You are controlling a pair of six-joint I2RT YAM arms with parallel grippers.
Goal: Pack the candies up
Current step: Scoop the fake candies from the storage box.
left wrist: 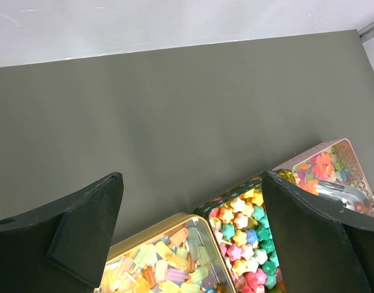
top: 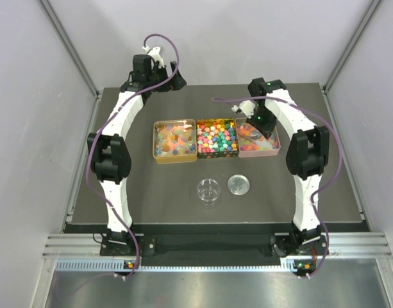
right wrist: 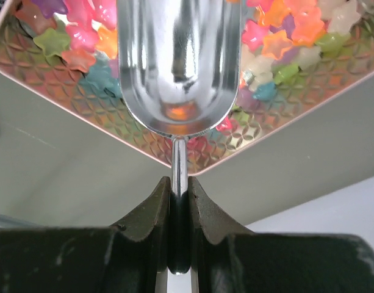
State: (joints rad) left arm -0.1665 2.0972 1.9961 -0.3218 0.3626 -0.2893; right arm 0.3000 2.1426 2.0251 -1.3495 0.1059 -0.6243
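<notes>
Reference point: the middle tin (top: pixel 215 154), dark-walled, at the centre of a row of three tins set side by side on the table (top: pixel 151 186).

1. Well left of the middle tin and behind it: the left gripper (left wrist: pixel 191 183) hangs above bare table. Its fingers are spread wide with nothing between them. Its wrist view takes in the back corners of all three tins.

2. Directly left of the middle tin, wall against wall: the gold tin (top: pixel 174 160). It is filled with candies (top: pixel 174 140), here pale, translucent pieces in yellow, green and orange.

3. The middle tin itself is packed with small star-shaped pieces in pink, yellow, green, blue and orange.

4. Directly right of the middle tin, wall against wall: the pink tin (top: pixel 258 153), its inner walls patterned and shiny. It holds larger star pieces in mixed colours, heaped toward its back.

5. Over the pink tin: the right gripper (right wrist: pixel 179 183), fingers pressed together on the thin handle of a metal scoop (right wrist: pixel 179 61). The scoop's bowl points away from the fingers and sits inside the tin, over the candies. An orange glint shows in the bowl; whether a piece lies in it cannot be told.

6. In front of the middle tin, apart from it: a glass jar (top: pixel 208 192), upright and uncovered. Just right of the jar, not touching it, lies a silver lid (top: pixel 239 185), flat on the table.
</notes>
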